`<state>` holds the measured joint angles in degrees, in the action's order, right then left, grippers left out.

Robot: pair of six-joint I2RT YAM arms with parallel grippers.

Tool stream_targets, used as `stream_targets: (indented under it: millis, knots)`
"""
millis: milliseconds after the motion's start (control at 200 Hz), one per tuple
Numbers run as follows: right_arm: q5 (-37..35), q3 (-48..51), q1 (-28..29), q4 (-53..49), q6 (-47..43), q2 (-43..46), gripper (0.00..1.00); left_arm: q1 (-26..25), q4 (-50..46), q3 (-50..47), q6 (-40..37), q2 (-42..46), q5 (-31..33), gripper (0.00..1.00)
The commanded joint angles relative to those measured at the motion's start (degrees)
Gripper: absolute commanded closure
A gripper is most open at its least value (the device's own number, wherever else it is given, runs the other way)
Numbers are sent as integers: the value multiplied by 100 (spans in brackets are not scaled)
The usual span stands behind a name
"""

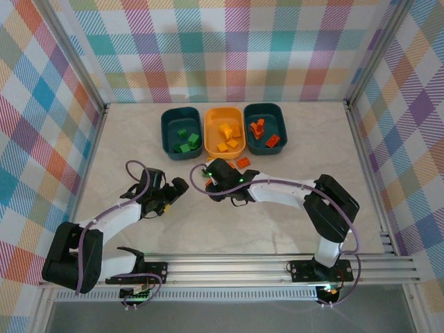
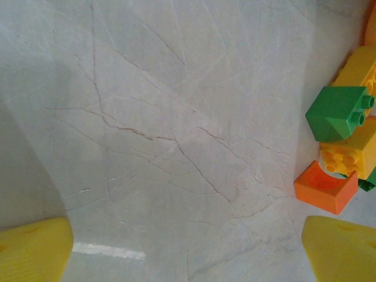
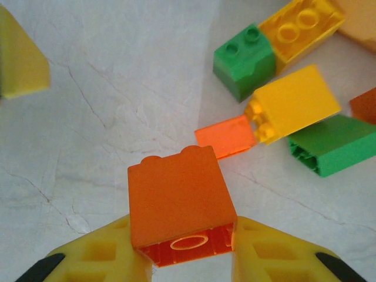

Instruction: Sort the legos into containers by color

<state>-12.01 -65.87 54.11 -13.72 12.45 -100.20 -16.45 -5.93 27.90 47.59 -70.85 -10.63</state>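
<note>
The right gripper (image 3: 183, 254) is clenched on an orange brick (image 3: 176, 197) by its smooth flat sides (light, rigid, likely a bit slick), just beside the loose bricks (image 3: 291, 103) on the table (image 3: 117, 88); the left gripper (image 2: 188, 252) hangs spread, empty.

Your right hand (image 1: 206, 182) reaches among loose legos (image 1: 243, 162) just in front of the yellow-orange tub (image 1: 224, 112), your left hand (image 1: 179, 189) close beside it; green legos (image 1: 187, 141) lie in the left teal tub (image 1: 166, 132), orange-red legos (image 1: 259, 129) in the right teal tub (image 1: 282, 128).
</note>
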Motion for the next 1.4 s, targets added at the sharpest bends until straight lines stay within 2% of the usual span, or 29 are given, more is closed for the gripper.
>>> stream_targets:
  millis: [0, 230, 355, 485, 755, 1070, 1190, 1395]
  knots:
    - [-70, 63, -401, 266, -146, 399, 72, -321, 102, 338, -238, -279, -175, 0]
    - [358, -289, -1693, 410, -99, 274, 72, -766, 162, 843, -362, -939, -309, 0]
    - [516, -776, -2475, 310, 3, -185, 73, -971, 120, 1092, -432, -1242, -374, 0]
    - [692, -1409, -2963, 122, -5, -793, 73, -1079, 77, 1191, -451, -1390, -336, 0]
    - [959, -2518, -3365, -128, 53, -1952, 73, -1089, 57, 1182, -468, -1552, -175, 0]
    - [960, -2804, -3809, 87, 476, -2270, 74, -1079, 22, 1500, -552, -1939, -177, 0]
    - [1001, -2906, -3820, -46, 387, -2404, 68, -1089, 84, 1595, -541, -2152, -248, 0]
    - [1110, -2889, -3820, -144, 322, -2395, 53, -1086, 163, 1605, -499, -2264, -335, 0]
